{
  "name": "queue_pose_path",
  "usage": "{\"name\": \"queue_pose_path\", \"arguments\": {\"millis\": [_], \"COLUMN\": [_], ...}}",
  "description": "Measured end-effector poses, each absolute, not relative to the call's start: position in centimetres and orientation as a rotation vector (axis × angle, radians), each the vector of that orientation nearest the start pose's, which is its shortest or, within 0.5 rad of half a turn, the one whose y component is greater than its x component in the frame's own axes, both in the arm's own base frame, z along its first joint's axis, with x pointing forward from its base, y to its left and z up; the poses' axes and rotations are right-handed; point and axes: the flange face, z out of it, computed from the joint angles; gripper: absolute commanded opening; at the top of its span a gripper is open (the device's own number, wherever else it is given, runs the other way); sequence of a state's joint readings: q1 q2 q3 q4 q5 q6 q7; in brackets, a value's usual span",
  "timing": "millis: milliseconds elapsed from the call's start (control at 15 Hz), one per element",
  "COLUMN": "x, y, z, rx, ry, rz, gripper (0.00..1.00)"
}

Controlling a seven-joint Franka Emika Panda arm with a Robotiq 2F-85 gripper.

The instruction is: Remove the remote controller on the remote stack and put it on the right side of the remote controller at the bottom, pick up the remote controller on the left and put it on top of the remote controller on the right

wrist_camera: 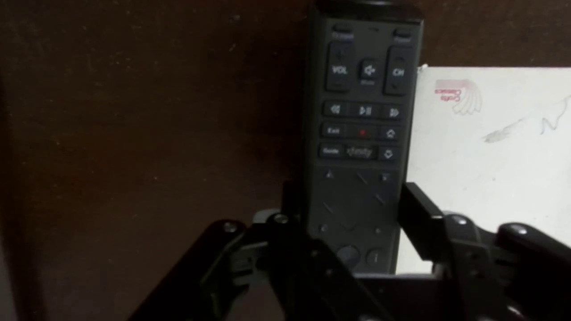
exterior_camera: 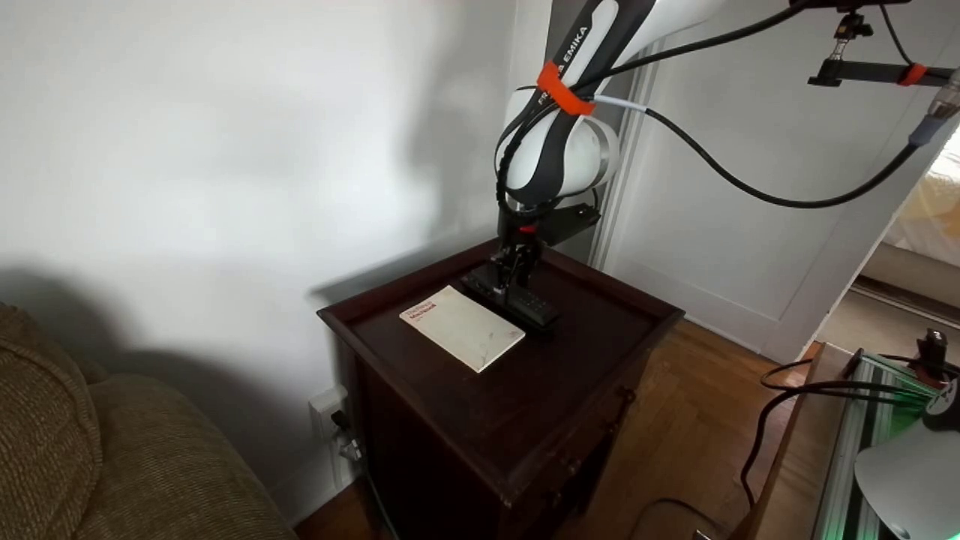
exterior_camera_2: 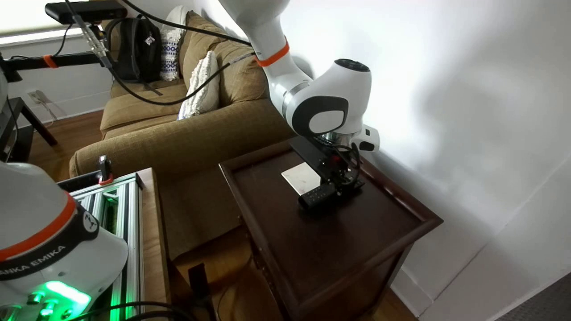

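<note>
A slim black remote controller with white-marked buttons lies between the fingers of my gripper in the wrist view. Both fingertips sit over its long sides, but the gripper is still closing, not yet shut on it. The glossy dark end of another remote shows just beyond its far end, lower down; the rest is hidden beneath. In both exterior views the gripper points down at the stack, and the upper remote sticks out from under it. Whether the upper remote touches the lower one cannot be told.
A white paper booklet lies right beside the remotes; it also shows in the wrist view. All stand on a dark wooden cabinet top with a raised rim. A white wall rises behind, and a brown couch stands beside.
</note>
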State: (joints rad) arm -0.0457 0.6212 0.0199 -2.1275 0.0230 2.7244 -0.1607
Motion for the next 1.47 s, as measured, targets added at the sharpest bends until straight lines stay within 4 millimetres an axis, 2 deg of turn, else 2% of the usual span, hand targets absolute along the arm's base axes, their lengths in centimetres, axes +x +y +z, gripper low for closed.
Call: {"name": "queue_pose_path", "arguments": {"millis": [67,467,733,1000,1200,1467], "x": [56.1,56.3,57.0,57.0,56.1,54.9], "y": [-1.5,-1.4,-1.6,-5.1,-7.9,-10.0], "z": [10.9,11.2,12.9,14.3,13.7,11.9], "rx": [-3.114,-3.116,-3.121,-3.133,-3.134,-3.125], "ry": [-0.172,-0.181,-0.174,-0.096,-0.058,-0.046], "rz": [0.033,0.023,-0.025,-0.057,-0.033,0.016], "gripper": [0.26,0.26,0.26,0.26,0.26,0.26]}}
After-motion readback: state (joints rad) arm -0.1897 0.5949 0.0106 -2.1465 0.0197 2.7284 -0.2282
